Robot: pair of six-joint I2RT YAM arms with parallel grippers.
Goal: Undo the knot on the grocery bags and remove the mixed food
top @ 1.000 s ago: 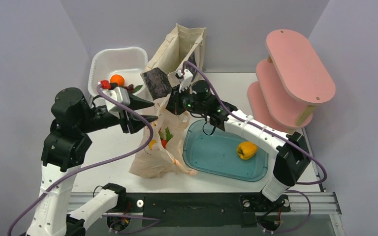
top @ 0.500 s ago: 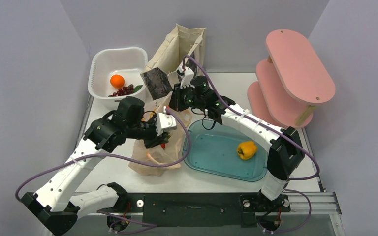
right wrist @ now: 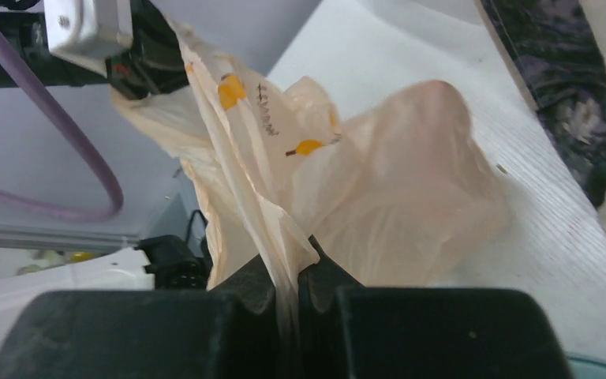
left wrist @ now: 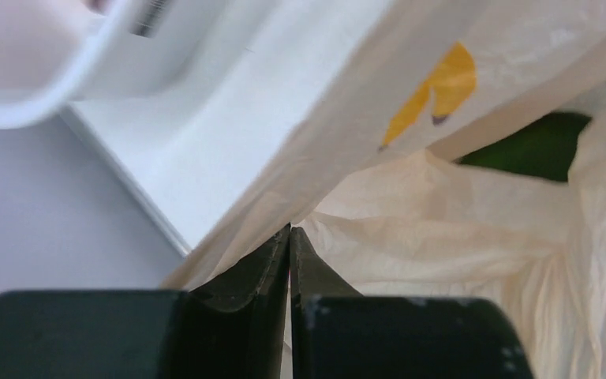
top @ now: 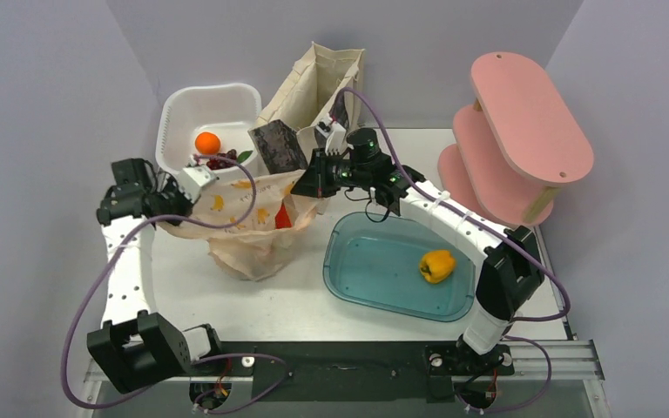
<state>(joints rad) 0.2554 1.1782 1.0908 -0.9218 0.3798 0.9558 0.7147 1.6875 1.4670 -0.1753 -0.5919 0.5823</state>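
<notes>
Layout across the surface

Centre-left: plastic bag, strung between left gripper at its left end and right gripper at its right end, pinched in both. Behind bag: canvas tote, upright. Left of tote, in back-left corner: basin, round fruit inside. Right of bag, near it: tray, bell pepper in its right part. Far right, behind tray: tiered shelf
</notes>
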